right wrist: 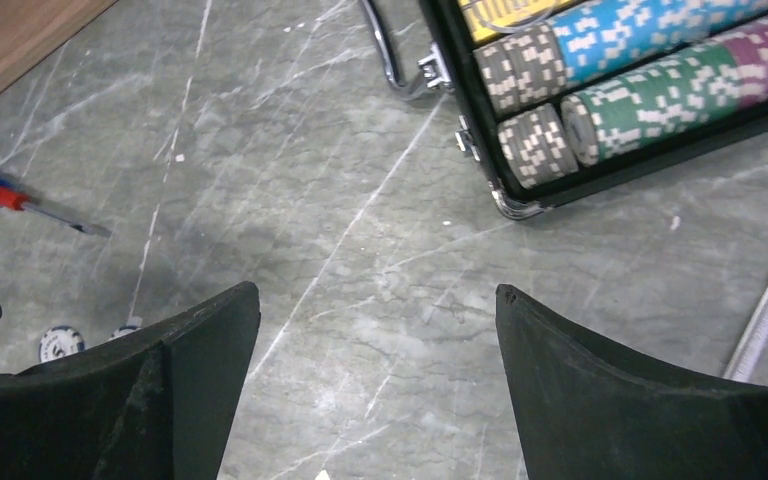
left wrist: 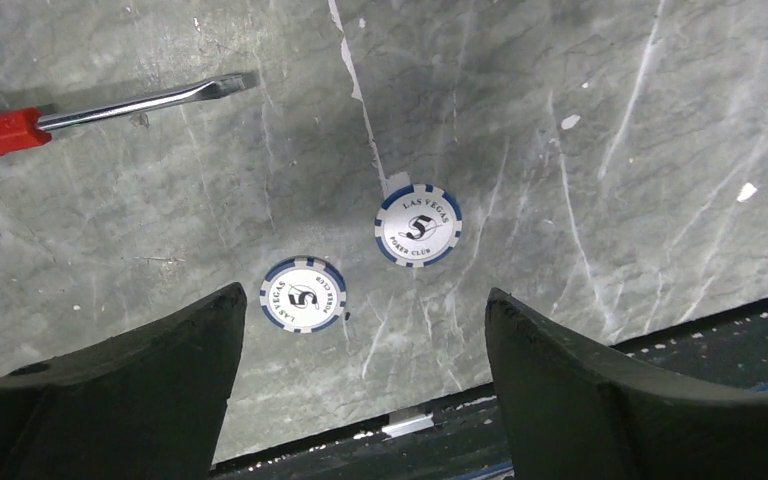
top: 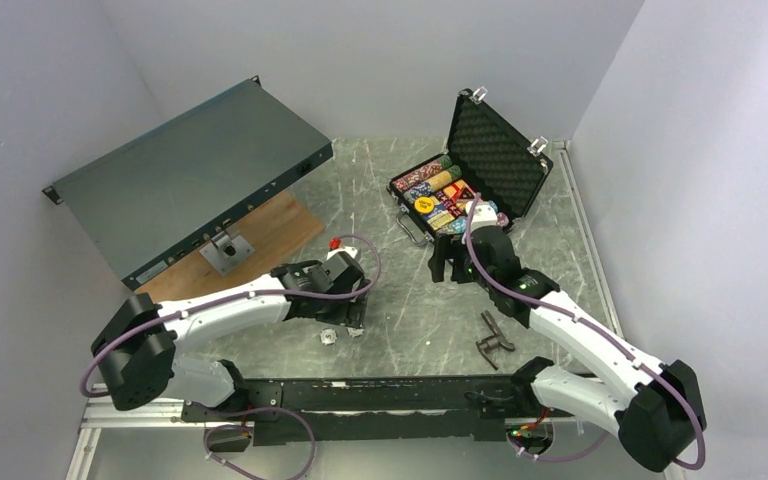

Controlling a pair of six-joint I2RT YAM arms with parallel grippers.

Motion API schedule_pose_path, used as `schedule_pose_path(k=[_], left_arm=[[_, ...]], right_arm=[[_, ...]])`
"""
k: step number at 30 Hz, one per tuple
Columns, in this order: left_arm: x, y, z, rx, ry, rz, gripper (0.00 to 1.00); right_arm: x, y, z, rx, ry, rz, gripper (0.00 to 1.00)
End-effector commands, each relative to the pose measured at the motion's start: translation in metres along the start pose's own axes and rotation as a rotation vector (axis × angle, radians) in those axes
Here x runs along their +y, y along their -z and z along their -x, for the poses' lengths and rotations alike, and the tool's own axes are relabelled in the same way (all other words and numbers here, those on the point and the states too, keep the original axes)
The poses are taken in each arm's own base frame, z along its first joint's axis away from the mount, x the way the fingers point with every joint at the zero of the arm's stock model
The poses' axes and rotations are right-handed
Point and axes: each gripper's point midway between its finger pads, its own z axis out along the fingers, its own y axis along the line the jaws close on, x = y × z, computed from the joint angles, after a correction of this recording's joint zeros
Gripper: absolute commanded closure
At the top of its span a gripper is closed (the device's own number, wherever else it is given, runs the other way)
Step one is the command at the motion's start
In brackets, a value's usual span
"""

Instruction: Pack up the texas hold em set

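Observation:
The black briefcase [top: 415,220] lies open at the back right, its foam-lined lid [top: 495,155] upright. Rows of multicoloured poker chips [top: 440,192] and a yellow disc [top: 423,205] lie inside. The case's near corner [right wrist: 505,195] and chip rows [right wrist: 650,95] show in the right wrist view. Two white-blue chips [left wrist: 303,294] [left wrist: 418,225] lie flat on the table, just ahead of my open, empty left gripper [left wrist: 365,293] [top: 350,315]. My right gripper [right wrist: 377,290] [top: 447,265] is open and empty over bare table, near the case's front.
A red-handled screwdriver [left wrist: 110,108] [top: 335,243] lies beyond the loose chips. A silver wrench [right wrist: 765,320] lies right of the right gripper. A grey rack unit [top: 190,175] leans on a wooden board [top: 260,240] at the back left. White walls enclose the table.

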Motion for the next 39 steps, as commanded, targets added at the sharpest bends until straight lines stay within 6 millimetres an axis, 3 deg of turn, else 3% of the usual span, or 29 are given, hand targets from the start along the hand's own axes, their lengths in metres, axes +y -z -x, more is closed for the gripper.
schedule_pose_path(k=[1, 7, 17, 25, 31, 39], left_arm=[[-0.013, -0.001, 0.012, -0.018, 0.014, -0.009, 0.12], [-0.023, -0.013, 0.008, 0.023, -0.024, -0.015, 0.19], [-0.028, -0.03, -0.007, 0.099, -0.064, 0.016, 0.19], [-0.036, -0.042, -0.015, 0.129, -0.102, 0.027, 0.27], [-0.032, -0.051, -0.022, 0.152, -0.132, 0.085, 0.36], [-0.024, -0.056, -0.027, 0.162, -0.139, 0.119, 0.37]], right_arm=[[-0.014, 0.01, 0.016, -0.092, -0.04, -0.067, 0.1], [-0.022, 0.018, 0.019, -0.129, -0.051, -0.096, 0.06], [-0.019, 0.009, 0.011, -0.088, -0.059, -0.081, 0.07], [-0.017, 0.006, 0.011, -0.075, -0.056, -0.079, 0.06], [-0.015, 0.004, 0.008, -0.065, -0.062, -0.069, 0.06], [-0.014, 0.001, 0.004, -0.054, -0.069, -0.065, 0.06]])
